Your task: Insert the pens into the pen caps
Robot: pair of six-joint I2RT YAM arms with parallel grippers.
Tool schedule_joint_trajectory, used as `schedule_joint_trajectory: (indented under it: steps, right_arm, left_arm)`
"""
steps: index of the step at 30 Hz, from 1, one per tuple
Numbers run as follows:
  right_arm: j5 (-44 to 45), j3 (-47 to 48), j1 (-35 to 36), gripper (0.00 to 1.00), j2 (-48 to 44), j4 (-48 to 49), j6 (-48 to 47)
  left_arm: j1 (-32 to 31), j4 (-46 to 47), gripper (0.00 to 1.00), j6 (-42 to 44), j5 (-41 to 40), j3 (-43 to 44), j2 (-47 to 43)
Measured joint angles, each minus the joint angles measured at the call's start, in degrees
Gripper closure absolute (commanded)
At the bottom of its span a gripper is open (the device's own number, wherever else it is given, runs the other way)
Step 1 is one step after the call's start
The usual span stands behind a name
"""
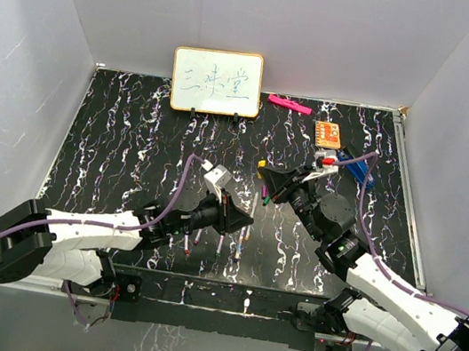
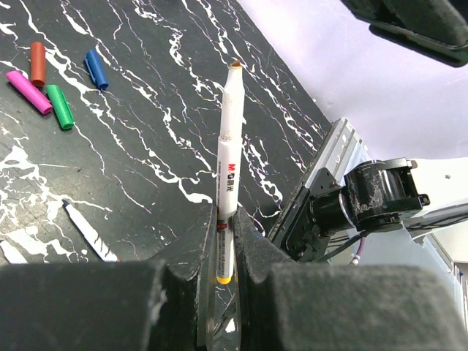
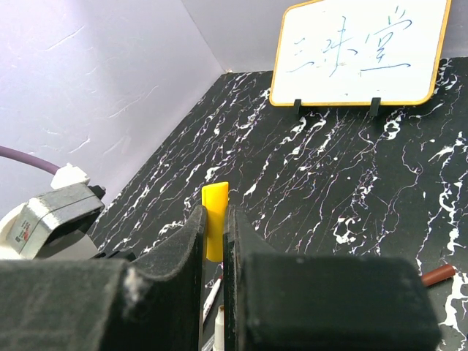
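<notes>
My left gripper [image 2: 225,219] is shut on a white-barrelled pen [image 2: 228,157] with a yellow end, which stands straight out from the jaws with its bare tip away from me. In the top view this gripper [image 1: 243,218] is mid-table. My right gripper [image 3: 214,216] is shut on the yellow cap [image 3: 215,219] and is raised just beyond the left one, where the cap [image 1: 262,163] also shows. The red-brown [image 2: 37,63], blue [image 2: 96,69], magenta [image 2: 28,91] and green [image 2: 59,106] caps lie together on the table. Other pens [image 1: 239,247] lie near the front.
A small whiteboard [image 1: 217,82] stands at the back. A pink marker [image 1: 289,104], an orange card-like object [image 1: 329,135] and a blue clip-like object [image 1: 357,169] sit at the back right. White walls close in the black marbled table [image 1: 123,139] on three sides.
</notes>
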Motion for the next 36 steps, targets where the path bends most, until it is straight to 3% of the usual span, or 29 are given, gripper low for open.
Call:
schedule_joint_trajectory:
  steps: [36]
  right_arm:
    - [-2.4, -2.1, 0.0, 1.00, 0.5, 0.8, 2.8]
  left_arm:
    - [-1.1, 2.2, 1.00, 1.0, -4.7, 0.0, -0.6]
